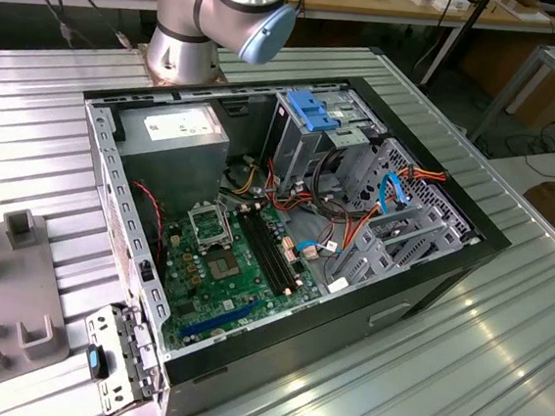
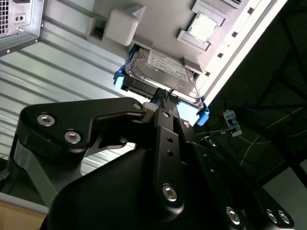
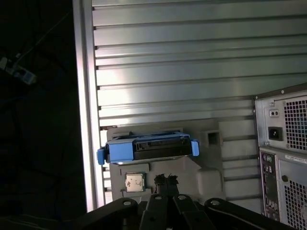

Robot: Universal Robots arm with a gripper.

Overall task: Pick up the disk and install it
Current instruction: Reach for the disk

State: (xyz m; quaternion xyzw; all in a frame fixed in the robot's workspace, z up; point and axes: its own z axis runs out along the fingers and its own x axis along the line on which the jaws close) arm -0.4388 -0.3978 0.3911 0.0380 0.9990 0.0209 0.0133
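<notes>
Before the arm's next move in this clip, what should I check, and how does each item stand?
1. Grey-metal hard drive in blue plastic carrier lies in the grey plastic fixture tray: ok.
2. Black gripper holds the drive: not ok, apart from it in the first wrist view.
3. Black computer case has its side open: ok.
4. Grey metal drive cage has a free slot: cannot tell.

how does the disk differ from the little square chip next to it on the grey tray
The disk is bigger and oblong; the chip is small and square. The disk wears a blue carrier; the chip is bare silver metal. Both lie on the grey tray, beside the computer case.
</notes>
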